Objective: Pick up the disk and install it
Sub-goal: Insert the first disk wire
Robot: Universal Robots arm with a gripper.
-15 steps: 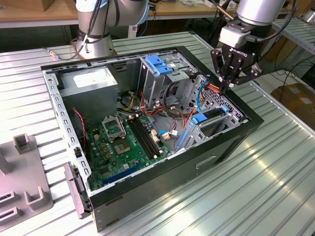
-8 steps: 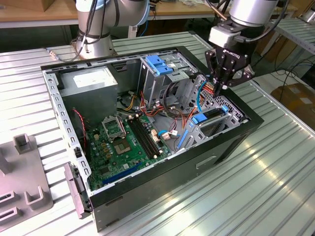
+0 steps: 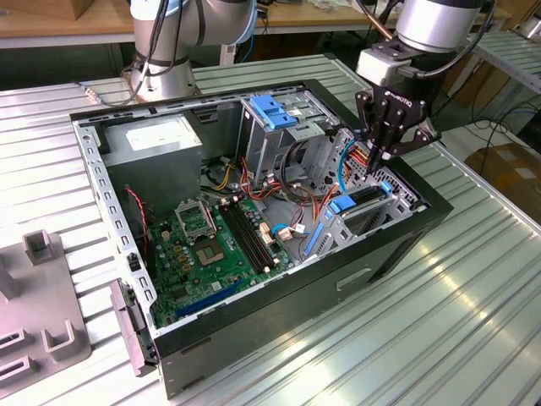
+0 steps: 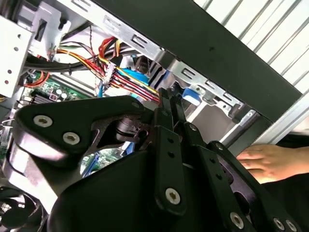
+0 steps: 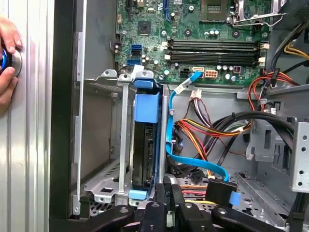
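The disk (image 3: 365, 200) is a black drive in blue rails. It stands on edge inside a metal bay at the corner of the open computer case (image 3: 254, 338) on the exterior view's right. In the first wrist view the disk (image 5: 145, 150) sits down in the bay slot with a blue end tab facing up. My gripper (image 3: 379, 161) hangs just above the disk's far end, its black fingers (image 5: 157, 195) pressed together and shut with nothing between them. In the second wrist view the fingertips (image 4: 166, 96) meet near the blue tab (image 4: 192, 93).
A thin blue cable (image 5: 179, 89) and red-yellow wire bundles (image 5: 203, 133) run beside the bay. A tall grey cage with a light-blue latch (image 3: 275, 110) stands behind. The motherboard (image 3: 211, 245) lies on the case floor. A person's hand (image 5: 7, 58) rests on a button outside the case.
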